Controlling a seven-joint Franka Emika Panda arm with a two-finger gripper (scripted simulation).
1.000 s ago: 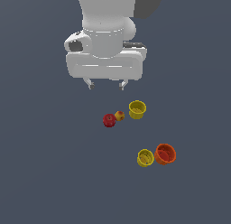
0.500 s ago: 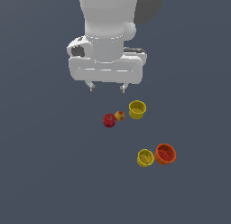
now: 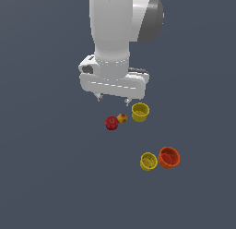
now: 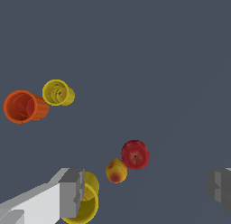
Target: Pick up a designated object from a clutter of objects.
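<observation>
The designated object, a small round orange-yellow fruit (image 3: 122, 117), is shown resting on the dark counter (image 3: 50, 177), just below the gripper (image 3: 113, 99), whose fingers (image 3: 98, 98) are spread wide with nothing between them. In the wrist view the same fruit (image 4: 116, 170) is seen between the two parted fingers (image 4: 72, 191), nearer to one of them than to the other.

The fruit is judged to be light, firm and smooth-skinned; being rounded, it is likely to roll or squirt aside if it is pinched off-centre. A hold across its widest part, with the fingers set on opposite sides at mid-height, is therefore to be preferred.

The space for such a hold is limited. A darker red apple (image 3: 111, 123) lies just beside the fruit on the exterior view's left, touching it or very nearly so; which of the two cannot be told. A yellow cup (image 3: 140, 111) stands near it on the exterior view's right. A finger placed on either of those sides is judged likely to nudge a neighbour.

The fruit is seen to be slightly smaller than the apple, orange-yellow over most of its skin, with a reddish blush that is plainest in the wrist view.

A second yellow cup (image 3: 148, 161) and an orange cup (image 3: 168, 157) stand together well apart, nearer the viewer in the exterior view.
</observation>
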